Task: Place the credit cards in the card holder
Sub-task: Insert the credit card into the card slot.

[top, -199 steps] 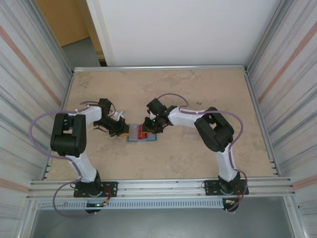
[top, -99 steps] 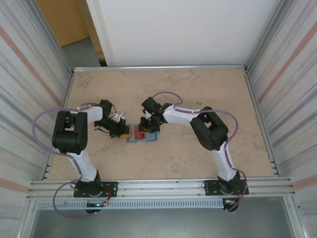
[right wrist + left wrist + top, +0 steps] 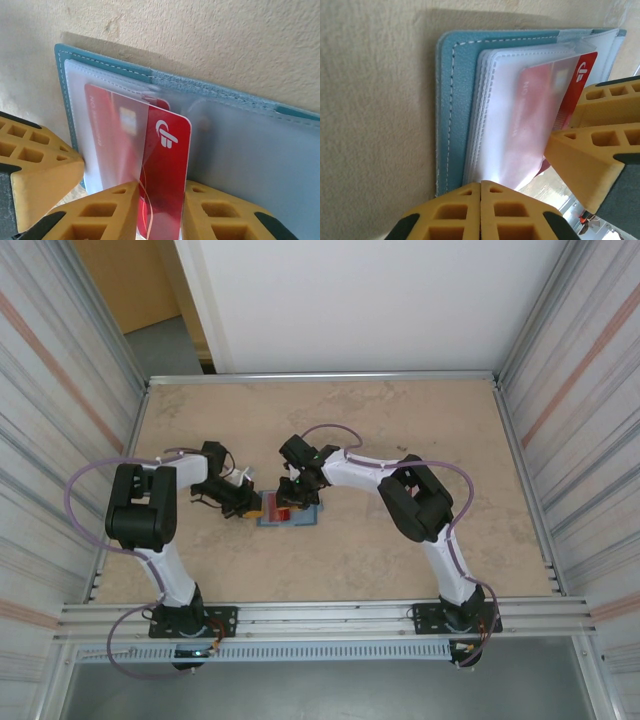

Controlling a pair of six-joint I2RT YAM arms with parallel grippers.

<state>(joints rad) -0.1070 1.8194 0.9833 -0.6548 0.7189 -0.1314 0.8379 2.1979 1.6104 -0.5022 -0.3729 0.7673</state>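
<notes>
At left edge of card holder (image 3: pixel 457 100): left pincer (image 3: pixel 480 192) closed, tips together | card holder open, flat on beige counter (image 3: pixel 375 100) | red credit card (image 3: pixel 167 145) partly inside holder's clear sleeve (image 3: pixel 500 90), white logo showing | at holder's middle: right pincer (image 3: pixel 160 212), part open, straddles card's free end

We find the middle of the bench (image 3: pixel 400 570) crowded. The left hand (image 3: pixel 252 506), its fingers pressed together, and the right hand (image 3: pixel 289 501), part open around the red card (image 3: pixel 166 165), meet over the open card holder (image 3: pixel 306 519) with hardly a gap between them. The left arm (image 3: pixel 140 510) and right arm (image 3: pixel 412 498) arch in from the near edge and bar the holder's left and right sides. Bare bench lies open far of the holder, near of it, and across the right half. Ribbed side walls (image 3: pixel 585 440) close off left and right, and a white wall (image 3: pixel 380 300) closes the far side.
</notes>
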